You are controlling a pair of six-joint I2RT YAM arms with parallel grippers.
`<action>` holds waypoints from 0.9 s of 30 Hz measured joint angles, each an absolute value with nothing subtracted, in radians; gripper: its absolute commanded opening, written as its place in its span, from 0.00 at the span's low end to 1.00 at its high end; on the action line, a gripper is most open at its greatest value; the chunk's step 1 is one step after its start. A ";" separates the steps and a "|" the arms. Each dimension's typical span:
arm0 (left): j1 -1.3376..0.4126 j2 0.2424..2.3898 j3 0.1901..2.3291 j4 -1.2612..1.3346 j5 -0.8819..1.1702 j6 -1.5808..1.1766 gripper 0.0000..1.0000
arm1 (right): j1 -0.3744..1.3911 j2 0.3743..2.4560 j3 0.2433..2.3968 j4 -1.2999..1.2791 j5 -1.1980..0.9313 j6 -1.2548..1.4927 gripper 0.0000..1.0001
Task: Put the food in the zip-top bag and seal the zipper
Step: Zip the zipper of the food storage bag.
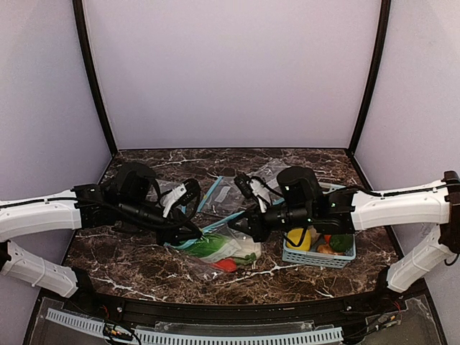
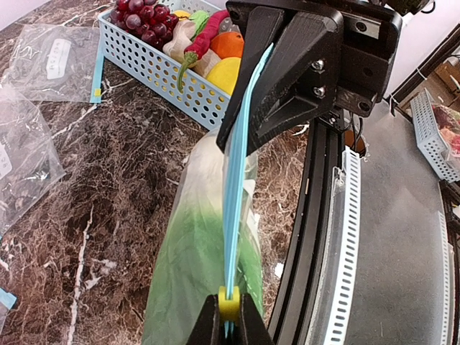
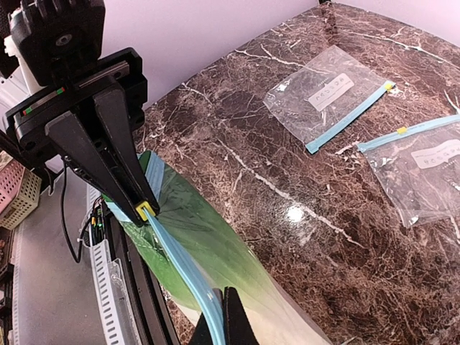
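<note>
Left end effector (image 2: 228, 320): pinching zipper (image 2: 234, 194) at its slider (image 2: 228, 303)
Right end effector (image 3: 221, 320): I see it clamped on zipper too
Zip-top bag (image 3: 190, 233): between them over counter (image 3: 302, 165), leafy vegetable (image 2: 188, 244) inside, rest murky

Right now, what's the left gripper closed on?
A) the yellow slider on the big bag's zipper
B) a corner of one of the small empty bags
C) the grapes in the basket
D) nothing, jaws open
A: in the left wrist view the left gripper is shut on the yellow slider partway along the zipper, while the right gripper pinches the same blue strip further along.
</note>
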State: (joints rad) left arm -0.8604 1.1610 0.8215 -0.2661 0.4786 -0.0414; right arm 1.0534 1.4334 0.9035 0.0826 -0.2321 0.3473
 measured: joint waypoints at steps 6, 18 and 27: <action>-0.850 1.153 0.805 -0.262 0.478 -0.042 0.01 | 1.044 1.434 0.904 0.079 -0.232 0.345 0.00; -0.834 1.114 0.772 -0.262 0.480 -0.046 0.01 | 1.037 1.434 0.902 0.078 -0.232 0.346 0.00; -0.833 1.111 0.762 -0.271 0.507 -0.045 0.01 | 1.021 1.434 0.875 0.105 -0.298 0.328 0.04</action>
